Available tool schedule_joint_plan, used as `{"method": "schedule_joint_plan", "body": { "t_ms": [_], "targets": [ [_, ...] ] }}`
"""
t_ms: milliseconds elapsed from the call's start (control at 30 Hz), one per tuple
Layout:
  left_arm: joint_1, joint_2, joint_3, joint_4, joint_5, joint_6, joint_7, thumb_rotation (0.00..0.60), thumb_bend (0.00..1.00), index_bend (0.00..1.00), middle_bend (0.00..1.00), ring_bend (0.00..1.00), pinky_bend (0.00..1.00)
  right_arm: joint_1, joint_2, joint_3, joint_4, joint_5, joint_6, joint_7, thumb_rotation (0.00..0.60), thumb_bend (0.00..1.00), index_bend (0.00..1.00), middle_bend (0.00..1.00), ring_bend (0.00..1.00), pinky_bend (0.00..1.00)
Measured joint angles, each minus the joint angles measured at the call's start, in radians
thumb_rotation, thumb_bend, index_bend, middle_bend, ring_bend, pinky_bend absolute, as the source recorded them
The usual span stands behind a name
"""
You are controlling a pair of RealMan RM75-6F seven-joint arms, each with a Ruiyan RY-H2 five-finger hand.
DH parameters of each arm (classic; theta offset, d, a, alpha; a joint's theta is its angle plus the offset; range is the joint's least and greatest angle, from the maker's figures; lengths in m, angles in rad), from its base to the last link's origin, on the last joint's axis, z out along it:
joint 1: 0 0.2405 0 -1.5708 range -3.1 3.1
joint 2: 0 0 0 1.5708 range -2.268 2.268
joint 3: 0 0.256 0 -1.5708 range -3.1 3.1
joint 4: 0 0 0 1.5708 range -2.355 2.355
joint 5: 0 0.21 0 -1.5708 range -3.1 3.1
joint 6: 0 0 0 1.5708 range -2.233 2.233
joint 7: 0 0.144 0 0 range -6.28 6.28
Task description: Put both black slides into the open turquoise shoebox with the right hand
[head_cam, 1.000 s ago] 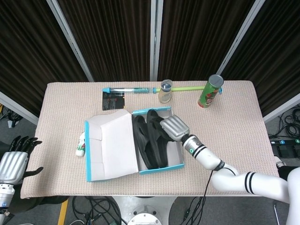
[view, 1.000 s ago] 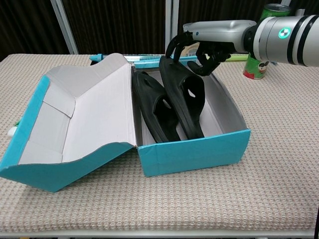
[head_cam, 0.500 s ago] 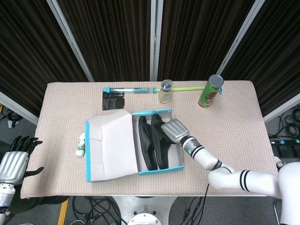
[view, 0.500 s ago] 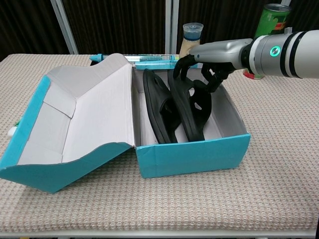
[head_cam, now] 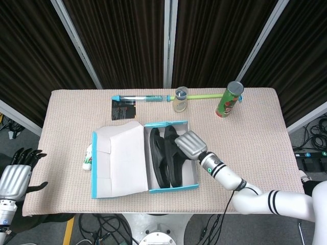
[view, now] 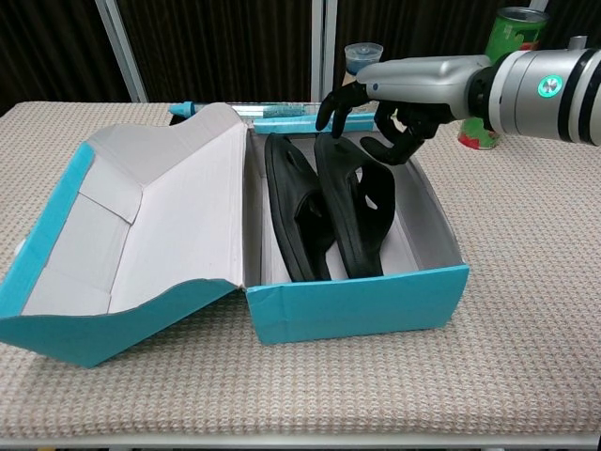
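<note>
The turquoise shoebox point(head_cam: 172, 187) point(view: 357, 301) stands open mid-table, its lid point(head_cam: 120, 158) point(view: 141, 225) folded out to the left. Both black slides lie inside it on edge, side by side: the left slide point(head_cam: 157, 155) point(view: 293, 211) and the right slide point(head_cam: 173, 158) point(view: 355, 209). My right hand point(head_cam: 190, 144) point(view: 380, 117) hovers over the far end of the right slide, fingers spread and curved, holding nothing. Beyond the table's left front corner, my left hand point(head_cam: 15, 176) hangs open.
A green can point(head_cam: 228, 99) point(view: 512, 33) stands at the back right. A small lidded cup point(head_cam: 180, 98) point(view: 360, 54), a turquoise tube point(head_cam: 140, 97) and a black card point(head_cam: 124, 109) lie behind the box. A small white bottle point(head_cam: 88, 158) lies left of the lid.
My right hand lowered the second slide into the box beside the first, let go, and rose slightly. The box slid a little toward the front. The left hand stayed still.
</note>
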State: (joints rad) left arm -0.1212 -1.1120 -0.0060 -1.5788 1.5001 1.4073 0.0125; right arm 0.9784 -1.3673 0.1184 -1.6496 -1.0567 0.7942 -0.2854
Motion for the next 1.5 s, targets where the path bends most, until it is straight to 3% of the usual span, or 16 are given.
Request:
{"method": "schedule_joint_plan", "body": {
  "t_ms": [267,533,900,1100,1167,1267,1500],
  "targets": [
    [0.005,0.005,0.002,-0.008,-0.003,0.004,0.005,0.600,0.00,0.22,0.14,0.08,0.06,-0.041,0.031,-0.033,-0.054,-0.139,-0.013,0.096,0.600,0.55,0.21,0.25,0.70,0.91],
    [0.007,0.004,0.003,-0.008,-0.006,0.004,0.005,0.600,0.00,0.22,0.14,0.08,0.06,-0.066,0.039,-0.078,-0.059,-0.155,-0.044,0.095,0.600,0.55,0.21,0.25,0.70,0.92],
    [0.007,0.004,0.002,-0.005,-0.003,0.005,0.000,0.600,0.00,0.22,0.14,0.08,0.06,-0.088,0.023,-0.073,-0.038,-0.190,-0.032,0.139,0.600,0.55,0.21,0.24,0.70,0.92],
    [0.004,0.001,0.000,0.001,0.004,0.008,-0.007,0.600,0.00,0.22,0.14,0.08,0.06,-0.136,0.049,-0.052,-0.059,-0.286,0.092,0.207,0.600,0.36,0.18,0.22,0.68,0.91],
    [0.003,-0.003,-0.001,0.006,0.006,0.010,-0.011,0.600,0.00,0.22,0.14,0.08,0.06,-0.167,0.055,-0.045,-0.055,-0.312,0.166,0.222,0.600,0.29,0.14,0.20,0.60,0.89],
    [0.002,-0.011,-0.003,0.018,0.007,0.012,-0.016,0.600,0.00,0.22,0.14,0.08,0.06,-0.231,0.066,-0.039,-0.042,-0.335,0.295,0.233,0.600,0.27,0.11,0.17,0.45,0.77],
    [-0.004,-0.047,-0.016,0.056,0.012,0.026,-0.007,0.600,0.00,0.22,0.14,0.08,0.06,-0.457,0.138,-0.064,0.004,-0.357,0.572,0.221,0.600,0.28,0.01,0.08,0.03,0.17]
  ]
}}
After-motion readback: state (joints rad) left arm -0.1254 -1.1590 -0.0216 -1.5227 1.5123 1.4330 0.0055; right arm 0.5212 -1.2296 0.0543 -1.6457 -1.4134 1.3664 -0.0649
